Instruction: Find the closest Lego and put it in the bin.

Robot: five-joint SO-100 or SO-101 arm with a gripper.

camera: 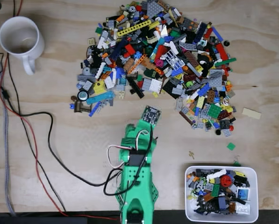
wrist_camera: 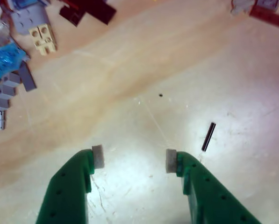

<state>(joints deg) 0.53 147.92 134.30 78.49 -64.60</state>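
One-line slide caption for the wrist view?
Open green tool hovers over bare wood table, small black rod ahead, Lego pile edge beyond.

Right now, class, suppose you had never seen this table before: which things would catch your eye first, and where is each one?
First, the big multicoloured heap of plastic Lego pieces spread across the top middle of the pale wooden table in the fixed view. Next, the bright green arm, rising from the bottom edge, its open two-finger gripper above bare wood. Then the small white rectangular plastic bin, bottom right, already holding bricks, and the round white mug, top left.
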